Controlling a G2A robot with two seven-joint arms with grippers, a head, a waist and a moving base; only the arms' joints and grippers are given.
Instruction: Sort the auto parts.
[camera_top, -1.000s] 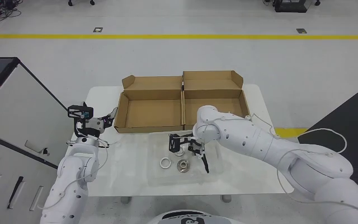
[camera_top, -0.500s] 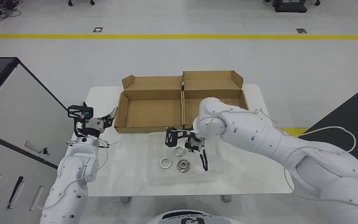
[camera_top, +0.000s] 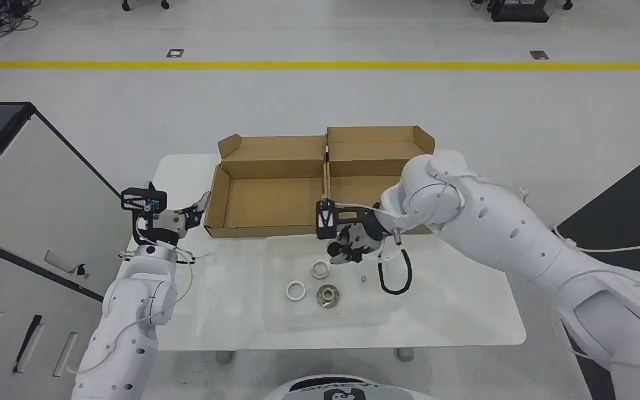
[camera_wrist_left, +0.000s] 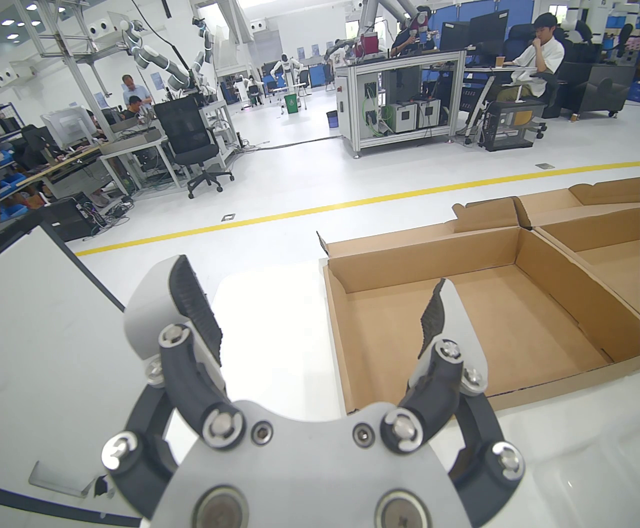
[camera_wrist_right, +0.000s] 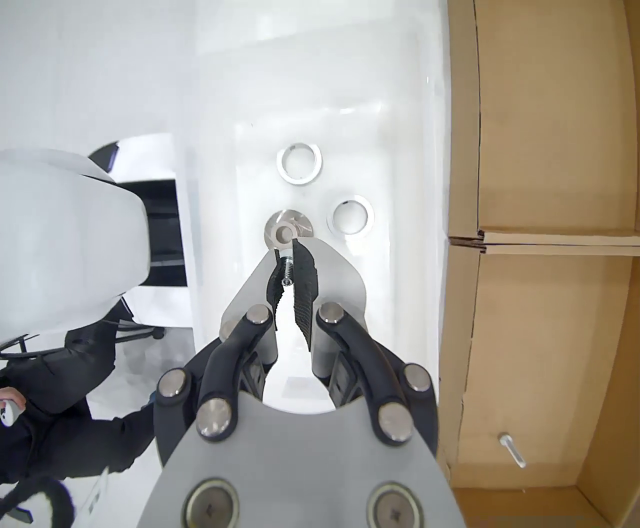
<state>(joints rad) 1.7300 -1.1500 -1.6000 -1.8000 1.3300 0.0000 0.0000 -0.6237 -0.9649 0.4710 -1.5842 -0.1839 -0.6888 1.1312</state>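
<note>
The right gripper (camera_wrist_right: 286, 256) has swung from the tray (camera_top: 275, 300) toward the box (camera_top: 360, 195), pinching a bolt (camera_wrist_right: 286, 267) at its very tips, so it may slip out. The left gripper (camera_wrist_left: 315, 305) is open.

Boxes (camera_top: 270, 200) plain brown cardboard, table (camera_top: 230, 300) glossy white, rings (camera_wrist_right: 299, 163) and bolt (camera_wrist_right: 286, 262) bright silver, pads (camera_wrist_right: 306, 280) black with ribbed pattern, line (camera_top: 300, 65) solid yellow across a pale grey floor (camera_top: 300, 100).

A glossy white floor (camera_top: 300, 30) crossed by a yellow line (camera_top: 320, 65); beyond, an office chair (camera_wrist_left: 192, 142) and desk (camera_wrist_left: 127, 145).
</note>
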